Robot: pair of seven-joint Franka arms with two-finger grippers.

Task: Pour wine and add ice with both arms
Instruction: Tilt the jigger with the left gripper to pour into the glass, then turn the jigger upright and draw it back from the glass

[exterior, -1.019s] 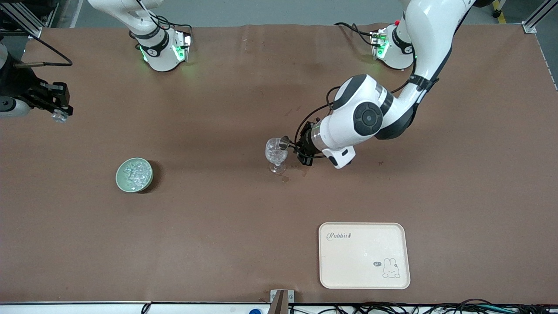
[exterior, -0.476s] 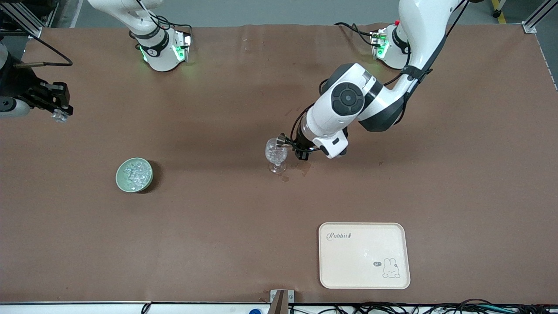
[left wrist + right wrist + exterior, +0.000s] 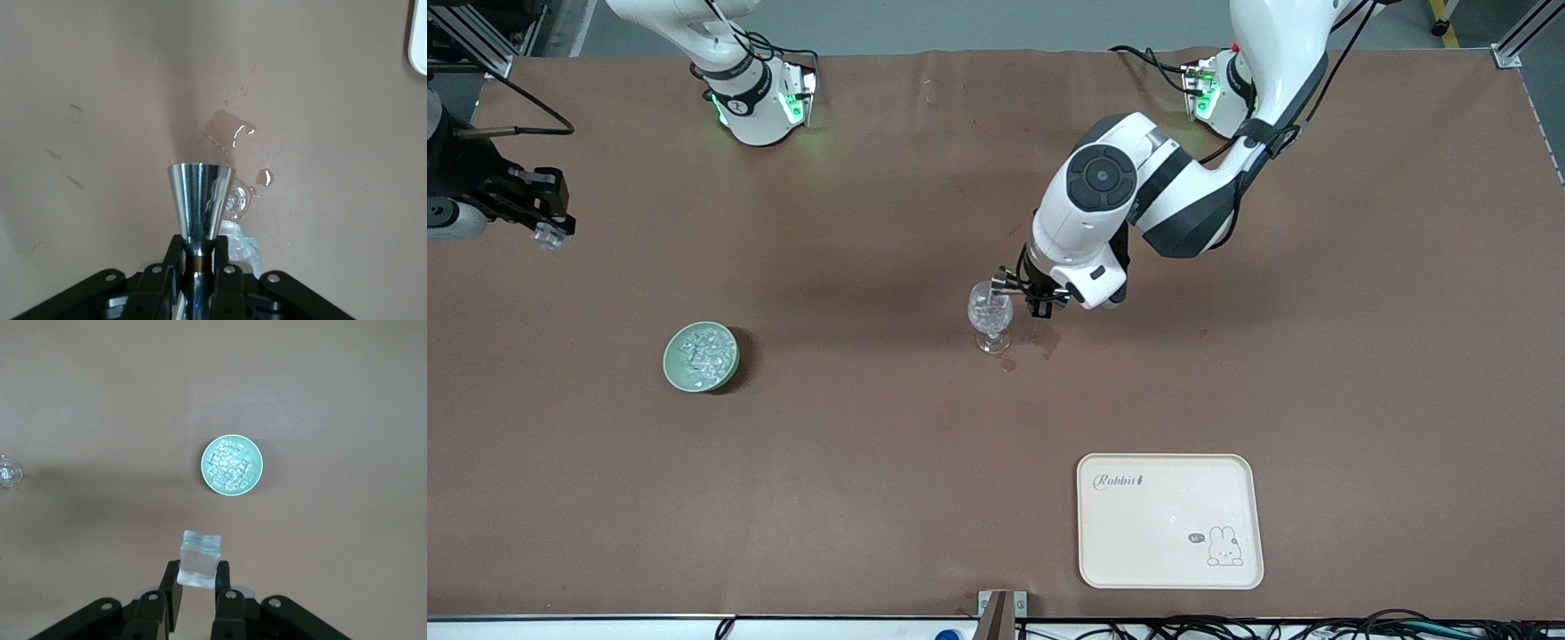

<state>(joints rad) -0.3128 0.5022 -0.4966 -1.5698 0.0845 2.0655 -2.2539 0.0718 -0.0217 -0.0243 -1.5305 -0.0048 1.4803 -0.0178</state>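
A clear stemmed glass (image 3: 990, 316) with whitish chunks inside stands mid-table. My left gripper (image 3: 1036, 298) is shut on a shiny steel jigger (image 3: 1003, 283), held at the glass's rim. In the left wrist view the gripper (image 3: 199, 250) clamps the jigger (image 3: 200, 200) by its narrow waist, with the glass (image 3: 239, 241) beneath. My right gripper (image 3: 547, 227) hangs high over the table top at the right arm's end, shut on an ice cube (image 3: 549, 236). The right wrist view shows that cube (image 3: 199, 559) between the fingers of that gripper (image 3: 197, 579). More ice fills the pale green bowl (image 3: 701, 356).
Wet spill patches (image 3: 1045, 338) lie on the brown table beside the glass; they also show in the left wrist view (image 3: 228, 130). A cream rabbit tray (image 3: 1169, 520) lies nearer the front camera. The right wrist view shows the bowl (image 3: 231, 465) and the glass (image 3: 8, 473).
The left arm's wrist and forearm have swung up toward its base, turning the gripper, while the jigger stays at the glass's rim. The right arm has not moved.
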